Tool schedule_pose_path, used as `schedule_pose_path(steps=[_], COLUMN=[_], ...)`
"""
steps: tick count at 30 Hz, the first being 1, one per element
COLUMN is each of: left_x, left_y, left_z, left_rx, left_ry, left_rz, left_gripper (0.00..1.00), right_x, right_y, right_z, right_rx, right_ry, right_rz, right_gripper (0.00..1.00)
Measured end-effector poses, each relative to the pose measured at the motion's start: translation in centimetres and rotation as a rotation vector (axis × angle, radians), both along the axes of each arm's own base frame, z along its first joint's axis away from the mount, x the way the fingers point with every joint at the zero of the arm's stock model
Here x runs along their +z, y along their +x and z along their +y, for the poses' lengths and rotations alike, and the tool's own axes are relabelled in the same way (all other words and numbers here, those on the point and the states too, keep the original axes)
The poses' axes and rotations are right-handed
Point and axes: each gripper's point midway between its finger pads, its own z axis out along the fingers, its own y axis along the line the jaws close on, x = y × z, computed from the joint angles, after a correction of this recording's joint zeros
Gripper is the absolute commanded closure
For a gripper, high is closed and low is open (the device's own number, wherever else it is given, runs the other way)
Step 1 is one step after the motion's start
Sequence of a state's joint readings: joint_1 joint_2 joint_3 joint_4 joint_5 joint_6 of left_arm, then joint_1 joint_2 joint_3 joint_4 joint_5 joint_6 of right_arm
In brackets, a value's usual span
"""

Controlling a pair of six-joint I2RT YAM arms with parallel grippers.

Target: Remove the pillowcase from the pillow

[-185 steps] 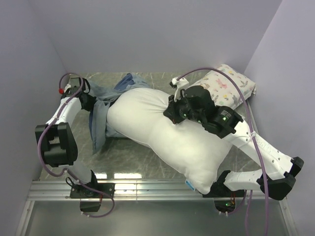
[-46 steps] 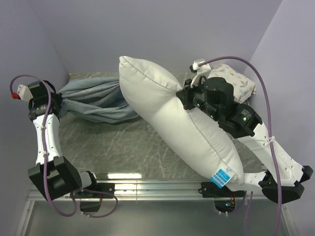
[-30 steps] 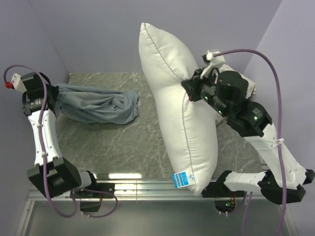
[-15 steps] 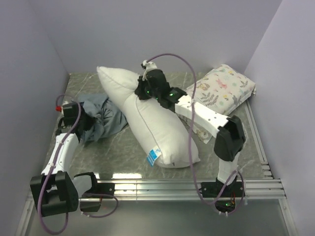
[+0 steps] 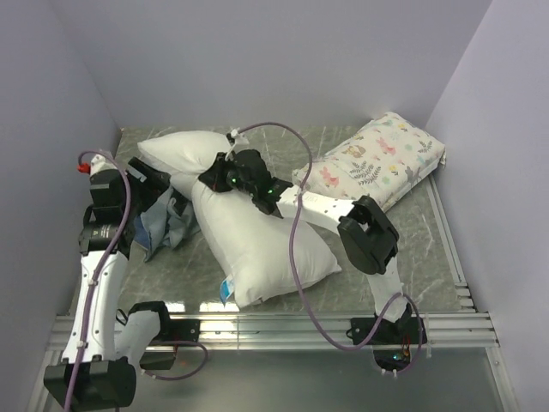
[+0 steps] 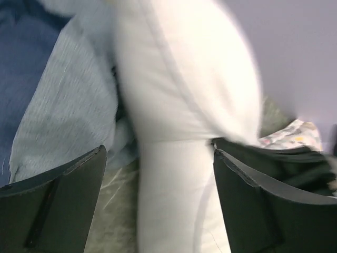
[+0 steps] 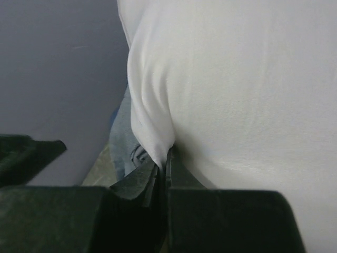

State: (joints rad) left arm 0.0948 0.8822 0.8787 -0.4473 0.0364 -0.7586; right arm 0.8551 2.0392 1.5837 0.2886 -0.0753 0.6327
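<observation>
Right gripper (image 7: 164, 161): jaws closed on a thin fold of the white pillow (image 5: 257, 236); the rest of the pillow swells above and to the right of the pinch.
Left gripper (image 6: 158, 150): fingers spread wide with nothing held; the pillow's seam runs through the gap between them without touching either one.
Pillowcase (image 5: 163, 225): a crumpled heap with its grey-blue inner side showing and a dark navy patch at the far left in the left wrist view; it lies just outside the left finger, beside the pillow's left flank and possibly tucked slightly under it.
Change: a second ago the right arm held the pillow lengthwise, gripping it higher over the table (image 5: 412, 249); it now lies bent on the surface; the left gripper, then bunched on the pillowcase, has let go.
Meaning for the task: the cover is wholly off the pillow, so the removal appears complete; only the right gripper's release seems outstanding.
Bystander: the flower-printed pillow (image 5: 377, 159) lies well apart from both sets of jaws, at the far right.
</observation>
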Motion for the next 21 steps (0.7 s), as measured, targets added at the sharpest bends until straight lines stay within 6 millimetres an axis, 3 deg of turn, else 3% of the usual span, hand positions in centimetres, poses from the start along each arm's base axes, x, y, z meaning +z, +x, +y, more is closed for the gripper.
schedule_pose_path(steps=[1, 4, 7, 11, 15, 18, 21], left_x=[1.3, 4.0, 4.5, 4.3, 5.5, 6.7, 7.4], left_y=[0.0, -0.1, 0.0, -0.2, -1.0, -1.9, -2.5], left_z=[0.0, -0.1, -0.8, -1.6, -2.9, -3.9, -4.6], left_rx=[-0.004, -0.025, -0.079, -0.145, -0.208, -0.252, -0.285], left_ry=[0.011, 0.033, 0.049, 0.065, 0.081, 0.096, 0.105], left_rz=[-0.029, -0.092, -0.106, -0.104, -0.163, -0.213, -0.242], left_gripper=[0.12, 0.10, 0.07, 0.05, 0.04, 0.04, 0.04], right_x=[-0.3, -0.1, 2.5, 6.9, 12.3, 16.6, 18.3], right_y=[-0.4, -1.4, -1.8, -2.4, -3.4, -4.3, -6.4], right_z=[0.6, 1.6, 2.1, 0.7, -3.0, -7.4, -12.8], right_rx=[0.013, 0.056, 0.092, 0.116, 0.103, 0.038, -0.049], right_ry=[0.008, 0.016, 0.029, 0.016, 0.027, 0.047, 0.038], right_rz=[0.004, 0.009, -0.019, -0.056, -0.090, -0.141, -0.170], right_gripper=[0.71, 0.45, 0.31, 0.27, 0.18, 0.16, 0.13])
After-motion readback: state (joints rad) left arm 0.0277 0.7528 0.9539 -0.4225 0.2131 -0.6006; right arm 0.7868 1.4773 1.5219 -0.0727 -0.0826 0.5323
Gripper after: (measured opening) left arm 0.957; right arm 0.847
